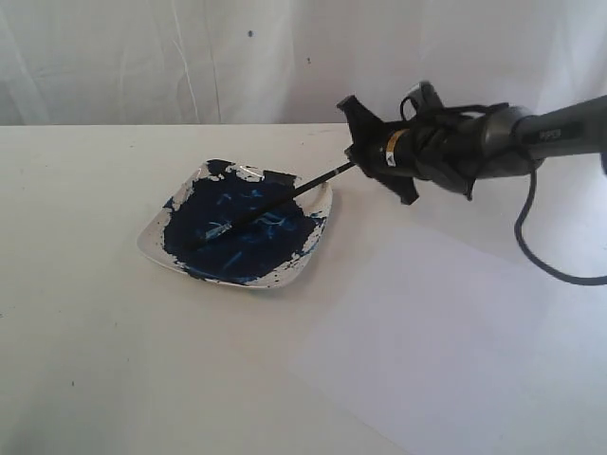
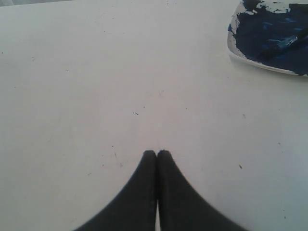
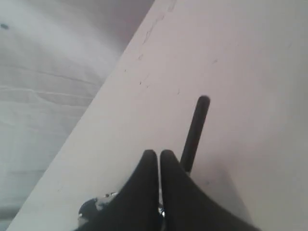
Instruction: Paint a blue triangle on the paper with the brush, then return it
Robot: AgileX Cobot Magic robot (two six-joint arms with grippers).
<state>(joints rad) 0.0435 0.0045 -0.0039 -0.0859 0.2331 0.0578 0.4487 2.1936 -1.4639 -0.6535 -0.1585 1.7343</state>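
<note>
Robotics lab or test bench, indoors: plain white table [image 1: 95, 360] w/ a wrinkled white cloth backdrop [image 1: 142, 57] hung behind it, a black robot arm [image 1: 550, 130] w/ a loose cable [image 1: 519, 232] reaching over the top, & a square dish [image 1: 152, 238] smeared w/ dark blue paint as the work prop.

Brush [image 1: 266, 210] tip lost in dark paint [image 1: 237, 242]; handle partly behind right gripper [image 3: 157, 155]; dish [image 2: 232, 46] cropped, left wrist view.

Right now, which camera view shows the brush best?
The exterior view: the brush shows nearly whole, slanting across the dish up to the right end effector. The right wrist view shows only its handle end; the left wrist view, a blurred dark streak.
</note>
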